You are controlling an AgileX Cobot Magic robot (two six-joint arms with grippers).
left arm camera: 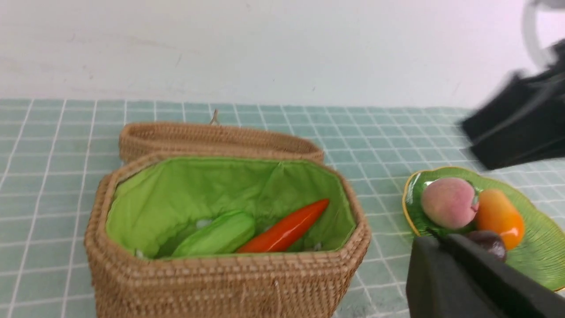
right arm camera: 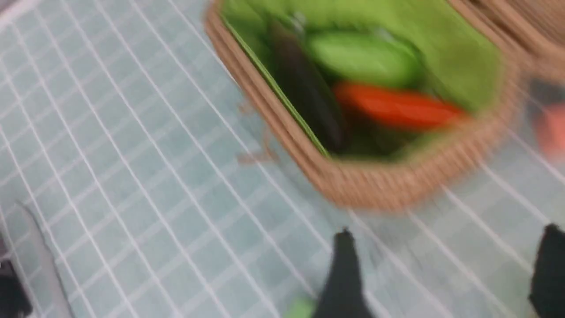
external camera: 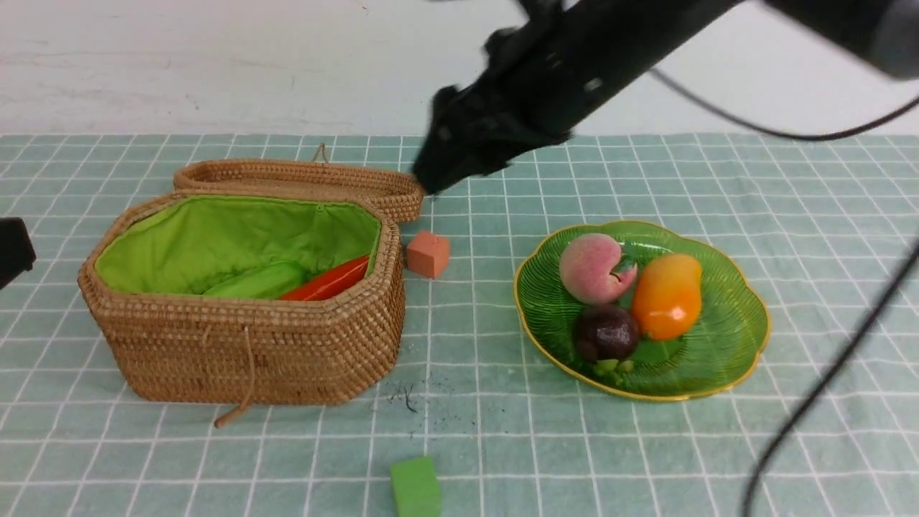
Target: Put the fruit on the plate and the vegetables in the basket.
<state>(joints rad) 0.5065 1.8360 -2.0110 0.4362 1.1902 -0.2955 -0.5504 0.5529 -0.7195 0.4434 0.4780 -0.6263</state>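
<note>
- right gripper (right arm camera: 441, 274): fingers (right arm camera: 344, 274) spread apart, empty, blurred; it hangs above the cloth just outside the basket (external camera: 244, 352).
- left gripper (left arm camera: 468, 274): fingers together, nothing held; high and off to the side, basket ahead of it.
- vegetables: cucumber (right arm camera: 362, 57), pepper (right arm camera: 393, 106) and eggplant (right arm camera: 309, 88) lie in the basket, beyond the right fingertips.
- fruit: peach (external camera: 590, 267), mango (external camera: 668, 294) and mangosteen (external camera: 605, 332) sit together on the plate (external camera: 725, 345), well apart from either gripper.
- judgement: sorting looks complete; the right arm should lift clear, keeping its fingers off the basket rim and lid (external camera: 301, 178).
</note>
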